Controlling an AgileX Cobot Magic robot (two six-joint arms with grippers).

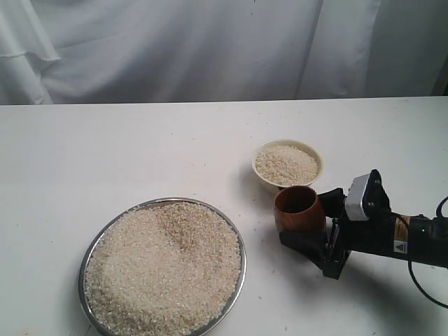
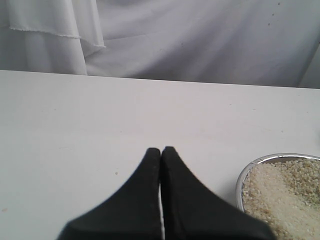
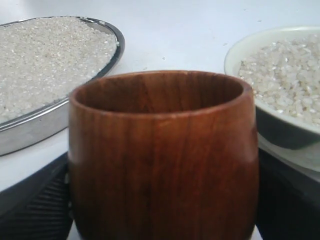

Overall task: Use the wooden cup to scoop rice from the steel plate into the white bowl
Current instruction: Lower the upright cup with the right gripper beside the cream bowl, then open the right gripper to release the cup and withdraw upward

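The steel plate (image 1: 243, 255) lies at the front, heaped with rice (image 1: 164, 266). Behind and to its right stands the white bowl (image 1: 257, 168), holding more rice (image 1: 285, 164). The wooden cup (image 1: 299, 208) stands upright between plate and bowl, just in front of the bowl, and the part of its dark inside I can see holds no rice. My right gripper (image 1: 308, 220) is shut on the cup, its black fingers (image 3: 35, 200) pressed against both sides of the cup (image 3: 162, 150). The left gripper (image 2: 161, 149) is shut on nothing, high over bare table beside the plate's rim (image 2: 241, 180).
A white tabletop (image 1: 105, 147) runs back to a white curtain (image 1: 210, 49). The right arm (image 1: 413, 241) reaches in low from the right edge. Plate (image 3: 40, 130) and bowl (image 3: 227, 60) flank the cup closely.
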